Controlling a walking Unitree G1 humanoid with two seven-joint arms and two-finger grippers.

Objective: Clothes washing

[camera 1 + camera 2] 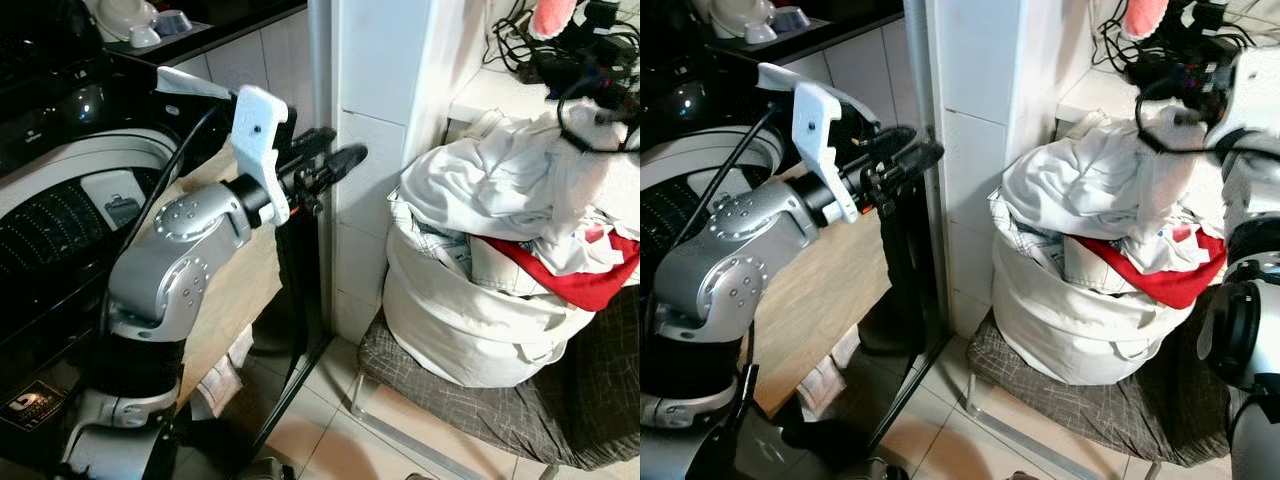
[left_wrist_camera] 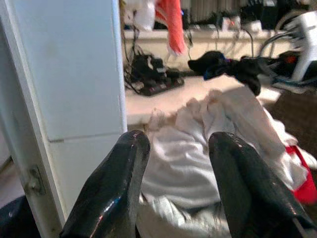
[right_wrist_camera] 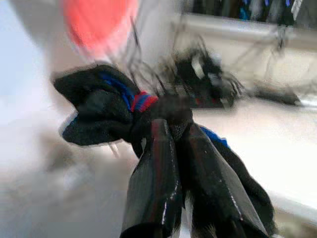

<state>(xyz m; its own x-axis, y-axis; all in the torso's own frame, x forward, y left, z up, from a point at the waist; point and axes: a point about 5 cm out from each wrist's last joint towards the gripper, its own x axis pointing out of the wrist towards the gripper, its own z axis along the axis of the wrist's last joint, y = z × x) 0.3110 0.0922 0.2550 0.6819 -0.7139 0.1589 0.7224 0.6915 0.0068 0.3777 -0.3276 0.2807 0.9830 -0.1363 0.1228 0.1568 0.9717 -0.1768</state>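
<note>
Right pincer (image 3: 171,131) grips a black sock (image 3: 99,116) above the laundry bag (image 1: 470,330); left pincer (image 2: 176,148) hangs open.

1. Both head eyes look forward and down, sharing the laundry bag (image 1: 470,320) and tiled pillar (image 1: 375,150).
2. The left wrist camera looks along its fingers (image 2: 116,193) toward that bag.
3. The right wrist camera sits close behind its fingers (image 3: 153,198), facing a blurred ledge (image 3: 277,134).
</note>
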